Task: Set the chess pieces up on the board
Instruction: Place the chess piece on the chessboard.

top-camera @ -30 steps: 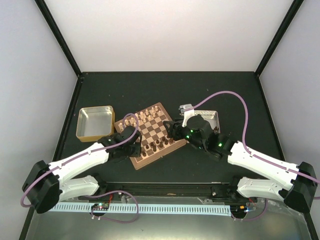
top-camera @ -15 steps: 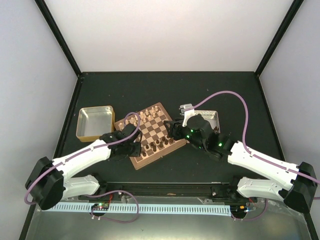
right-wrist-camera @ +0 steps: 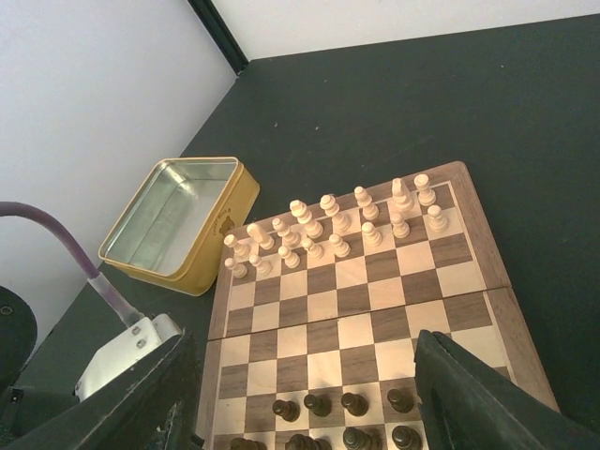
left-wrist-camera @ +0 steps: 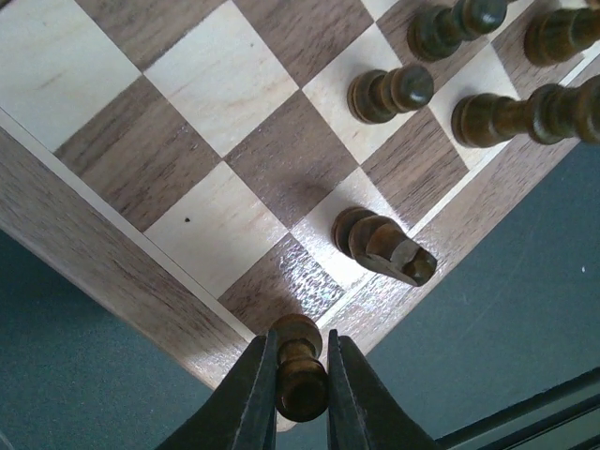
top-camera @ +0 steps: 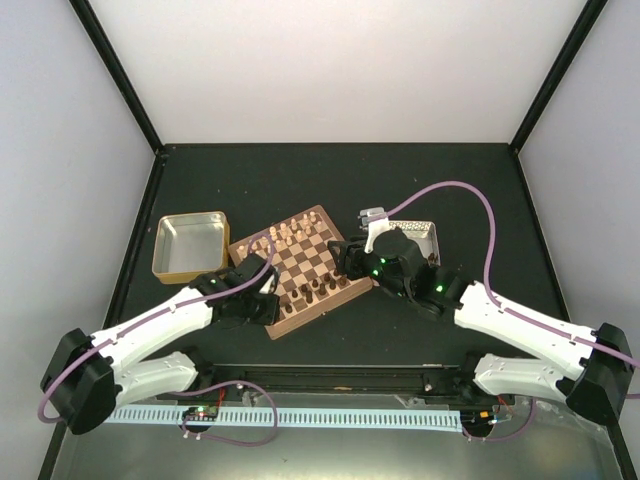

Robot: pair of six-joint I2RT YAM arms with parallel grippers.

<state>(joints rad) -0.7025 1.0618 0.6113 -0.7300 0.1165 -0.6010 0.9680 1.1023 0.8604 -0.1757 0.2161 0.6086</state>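
Observation:
The chessboard [top-camera: 305, 268] lies mid-table, with cream pieces [top-camera: 287, 232] on its far rows and dark pieces [top-camera: 322, 287] on its near rows. My left gripper [left-wrist-camera: 300, 375] is shut on a dark brown rook [left-wrist-camera: 300, 367] and holds it over the board's near corner square, beside a dark knight [left-wrist-camera: 382, 246]. From above the left gripper [top-camera: 262, 300] sits at the board's near-left corner. My right gripper [right-wrist-camera: 309, 394] is open and empty, hovering above the board [right-wrist-camera: 361, 309]; its fingers [right-wrist-camera: 478, 398] frame the dark rows [right-wrist-camera: 342, 405]. Cream pieces [right-wrist-camera: 328, 225] stand in the far two rows.
A gold-sided open tin [top-camera: 189, 244] stands left of the board, also in the right wrist view [right-wrist-camera: 178, 220]. A silver tin [top-camera: 415, 236] lies behind the right arm. The table's near edge rail [top-camera: 330, 372] runs close below the board.
My left gripper has shifted slightly toward the near-left corner of the board with the rook. The right arm has not moved.

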